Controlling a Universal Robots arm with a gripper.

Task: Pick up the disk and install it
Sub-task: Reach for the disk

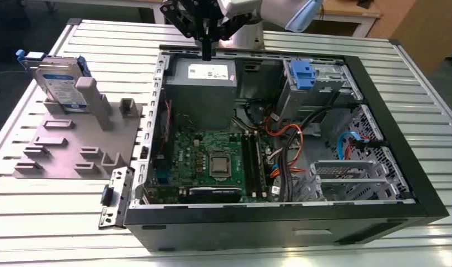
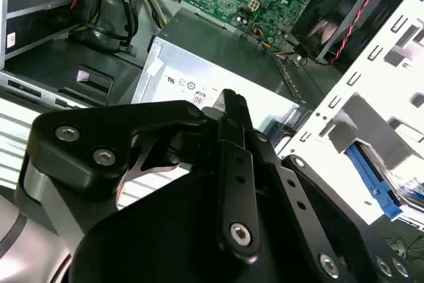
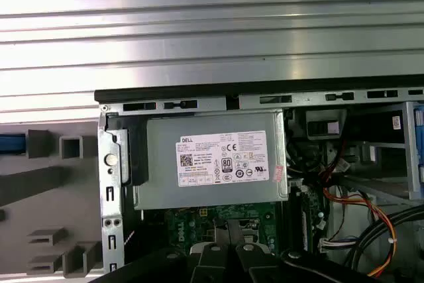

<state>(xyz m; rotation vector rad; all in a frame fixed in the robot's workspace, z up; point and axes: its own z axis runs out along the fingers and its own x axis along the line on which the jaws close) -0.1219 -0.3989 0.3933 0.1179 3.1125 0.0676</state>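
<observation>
The disk (image 1: 57, 84), a silver-grey drive with a white-and-blue label in a blue bracket, stands on edge in the grey holder (image 1: 70, 147) at the exterior view's left, outside the computer case (image 1: 285, 222). My gripper (image 1: 206, 54) hangs over the case's back edge, just above the grey power supply (image 1: 199, 83), well to the right of the disk and apart from it. Its black fingers are together and hold nothing. In the first wrist view the gripper (image 3: 228, 255) sits over the power supply (image 3: 212, 160). The second wrist view has the gripper (image 2: 232, 101) before the same box (image 2: 199, 64).
The open case holds a green motherboard (image 1: 210, 158), orange and black cables (image 1: 292, 133) and a drive bay with a small blue latch (image 1: 302, 75) at the back right. The case's metal walls (image 1: 160, 83) stand below the gripper. Everything rests on a ribbed metal table (image 1: 48, 211).
</observation>
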